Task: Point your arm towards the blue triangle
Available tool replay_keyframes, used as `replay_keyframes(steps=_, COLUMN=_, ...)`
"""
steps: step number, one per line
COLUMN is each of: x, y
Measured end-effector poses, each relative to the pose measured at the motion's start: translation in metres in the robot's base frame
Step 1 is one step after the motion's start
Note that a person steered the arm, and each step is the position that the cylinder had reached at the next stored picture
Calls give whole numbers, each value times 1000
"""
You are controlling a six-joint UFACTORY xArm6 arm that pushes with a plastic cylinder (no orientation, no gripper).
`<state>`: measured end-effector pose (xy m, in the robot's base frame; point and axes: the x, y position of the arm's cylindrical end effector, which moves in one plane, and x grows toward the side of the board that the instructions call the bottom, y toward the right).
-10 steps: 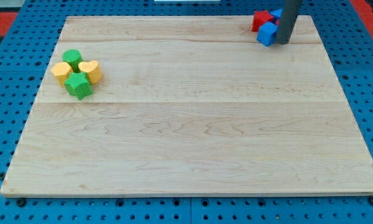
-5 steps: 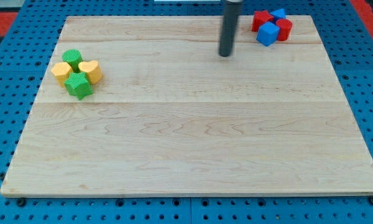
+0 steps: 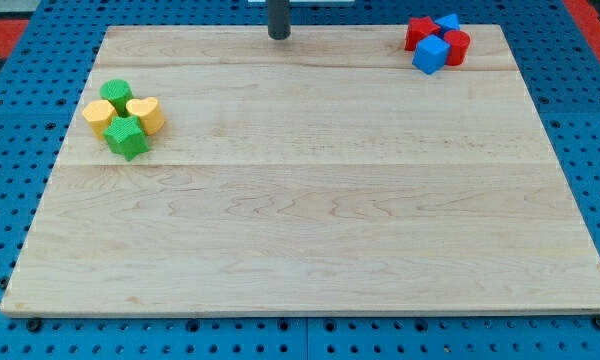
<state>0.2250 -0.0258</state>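
The blue triangle (image 3: 447, 22) sits at the view's top right in a tight cluster with a blue cube (image 3: 431, 54), a red block (image 3: 419, 33) on its left and a red block (image 3: 457, 46) on its right. My tip (image 3: 279, 36) stands at the board's top edge, near the middle, well to the left of that cluster and apart from every block.
A second cluster lies at the view's left: a green block (image 3: 116, 94), a green star (image 3: 126, 137), a yellow block (image 3: 99, 117) and a yellow heart (image 3: 146, 112). The wooden board (image 3: 310, 200) rests on a blue pegboard (image 3: 0, 150).
My tip has moved from beside the blue cube at the top right leftward to the top middle edge of the board. The blocks have not moved.
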Motion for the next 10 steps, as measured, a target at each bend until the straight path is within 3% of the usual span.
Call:
replay_keyframes(steps=2, x=115, y=17)
replay_keyframes(steps=4, x=127, y=109)
replay_keyframes(steps=7, x=83, y=264)
replay_keyframes(steps=8, x=60, y=288)
replay_keyframes(steps=10, x=-30, y=299)
